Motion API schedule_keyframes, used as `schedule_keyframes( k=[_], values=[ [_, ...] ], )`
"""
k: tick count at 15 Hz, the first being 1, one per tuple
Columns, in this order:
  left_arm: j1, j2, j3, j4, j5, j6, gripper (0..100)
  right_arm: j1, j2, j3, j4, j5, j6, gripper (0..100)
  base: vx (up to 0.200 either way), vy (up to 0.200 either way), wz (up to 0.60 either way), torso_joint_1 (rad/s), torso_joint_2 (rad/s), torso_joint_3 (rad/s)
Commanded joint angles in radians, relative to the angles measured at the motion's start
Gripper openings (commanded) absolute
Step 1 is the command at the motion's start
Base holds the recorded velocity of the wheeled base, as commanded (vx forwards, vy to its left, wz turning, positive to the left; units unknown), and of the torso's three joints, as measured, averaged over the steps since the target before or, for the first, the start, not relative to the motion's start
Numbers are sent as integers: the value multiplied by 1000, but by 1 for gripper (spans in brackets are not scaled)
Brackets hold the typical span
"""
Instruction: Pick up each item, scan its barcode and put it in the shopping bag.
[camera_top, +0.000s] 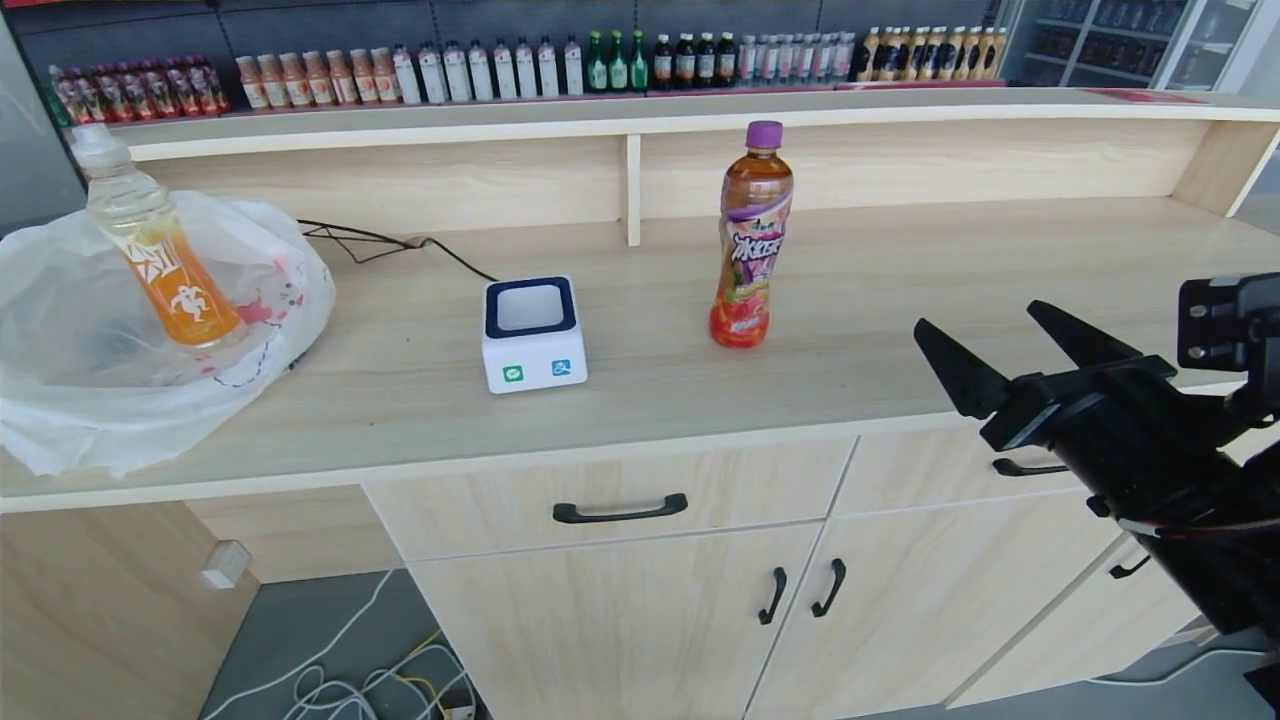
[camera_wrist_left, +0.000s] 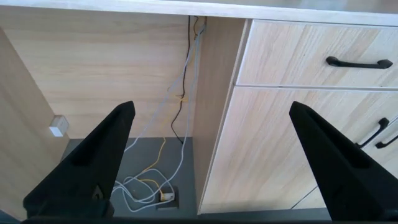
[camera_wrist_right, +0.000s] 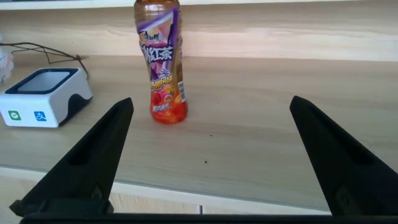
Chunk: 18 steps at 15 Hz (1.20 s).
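The tea bottle (camera_top: 752, 240) stands upright on the counter (camera_top: 900, 290), right of the scanner (camera_top: 533, 333); an orange bottle (camera_top: 160, 250) sits in the shopping bag (camera_top: 60, 400). The right gripper (camera_top: 978, 315) and left gripper (camera_wrist_left: 211, 106) both gape empty.

- A pale wooden counter (camera_top: 640, 400) (camera_wrist_right: 261, 124) carries everything, with a raised back ledge running along its 12 o'clock edge.
- A white scanner (camera_top: 533, 334) (camera_wrist_right: 45, 97) with a dark blue rim sits flat near the middle of the counter.
- A black cable (camera_top: 400, 243) (camera_wrist_right: 43, 48) trails off on the wood from the scanner toward 10 o'clock.
- A purple-capped tea bottle (camera_top: 752, 240) (camera_wrist_right: 163, 62) stands upright at the scanner's 2 o'clock, well apart from it.
- A translucent plastic shopping bag (camera_top: 90, 400) lies crumpled at the scanner's 9 o'clock, reaching nearly to the front edge.
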Motion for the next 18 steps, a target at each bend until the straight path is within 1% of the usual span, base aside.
schedule_keyframes(
  k=[1,4,11,12,13,14,15,18],
  values=[
    [0,0,0,0,1,-2,100,2,4,0,-2,1,0,100,0,0,0,0,0,0],
    [0,0,0,0,1,-2,100,2,5,0,-2,1,0,100,200,0,0,-5,-4,5],
    [0,0,0,0,-1,-2,100,2,10,-23,-2,1,-2,100,0,0,0,0,0,0],
    [0,0,0,0,-1,0,100,-1,27,-65,-2,1,-8,100,0,0,0,0,0,0],
    [0,0,0,0,-1,0,100,8,54,-154,-2,4,-23,100,0,0,0,0,0,0],
    [-2,0,0,0,-1,0,100,21,65,-192,-2,10,-29,100,0,0,0,0,0,0],
    [0,0,0,0,1,0,100,24,73,-252,27,11,-33,100,0,0,0,0,0,0],
    [0,0,0,0,-1,0,100,38,47,-418,291,31,-28,100,0,0,0,0,0,0]
  ],
)
